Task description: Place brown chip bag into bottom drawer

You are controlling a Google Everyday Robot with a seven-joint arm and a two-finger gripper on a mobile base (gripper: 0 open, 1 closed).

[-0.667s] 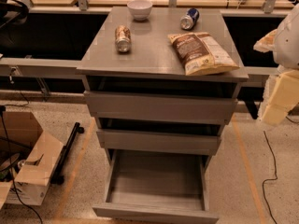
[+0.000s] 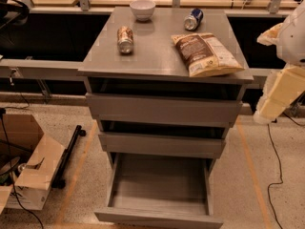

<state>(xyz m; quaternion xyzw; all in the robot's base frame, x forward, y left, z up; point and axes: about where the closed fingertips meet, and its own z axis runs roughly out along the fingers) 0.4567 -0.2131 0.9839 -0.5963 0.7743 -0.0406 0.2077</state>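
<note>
The brown chip bag (image 2: pixel 206 53) lies flat on the right side of the grey cabinet's top (image 2: pixel 152 56), dark brown end toward the back, cream-yellow end at the front edge. The bottom drawer (image 2: pixel 159 190) is pulled out and shows a bare grey tray. The two drawers above it are partly out. My gripper (image 2: pixel 274 104) hangs at the right edge of the camera view, beside the cabinet's right side at a height above its top, apart from the bag and holding nothing that I can see.
A white bowl (image 2: pixel 142 8) stands at the back of the top. A brown can (image 2: pixel 125 38) lies left of centre and a blue can (image 2: pixel 193 19) lies behind the bag. An open cardboard box (image 2: pixel 26 171) sits on the floor at left. A cable (image 2: pixel 276 175) runs along the floor at right.
</note>
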